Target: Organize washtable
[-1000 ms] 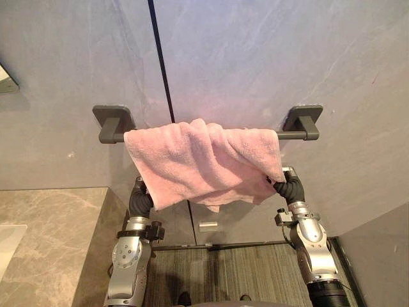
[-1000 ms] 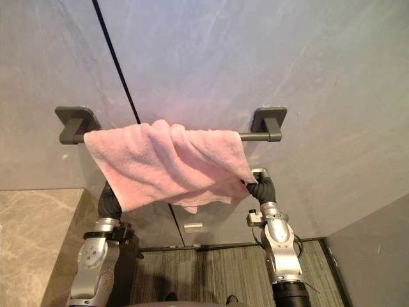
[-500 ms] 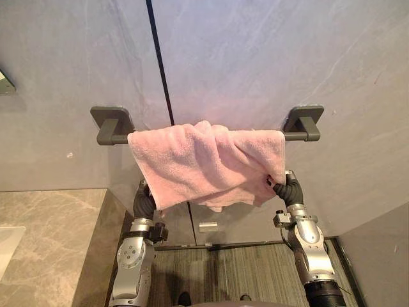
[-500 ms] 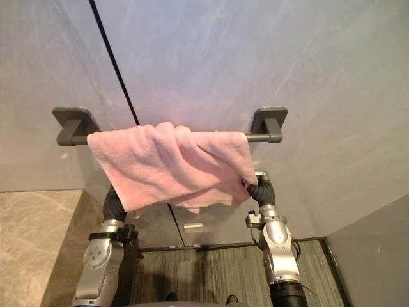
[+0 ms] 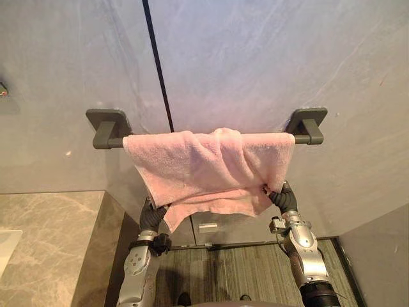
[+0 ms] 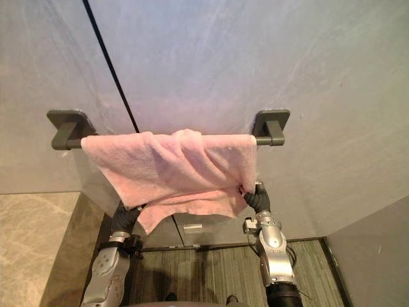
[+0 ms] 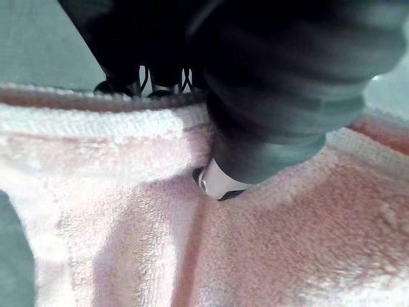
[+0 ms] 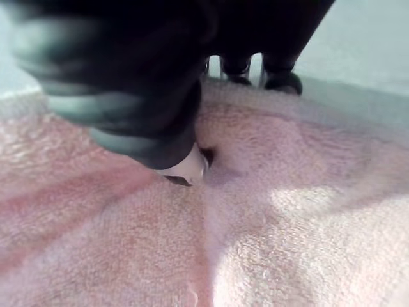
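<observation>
While left hand [image 5: 153,216] and right hand [image 5: 282,197] pinch the fluffy pink towel [image 5: 204,167], even downward tugs should flatten it on the dark-grey bar [image 5: 302,136].

I am standing in a bathroom. The wall [image 5: 268,57] before me is clad in large grey stone-look panels that meet at a thin dark seam [image 5: 156,70], the sort of facing used in wet rooms. A dark towel bar [image 5: 305,137] is fixed to it on two square mounts, and a pink towel [image 5: 204,166] hangs over the bar. At my lower left runs a beige, marble-veined washstand counter [image 5: 54,243]. On it, at the left edge of my view, is a white curved patch that I take for the rim of a basin [image 5: 6,246], though too little of it shows to be sure. The floor [image 5: 243,272] below is dark with fine stripes.
</observation>
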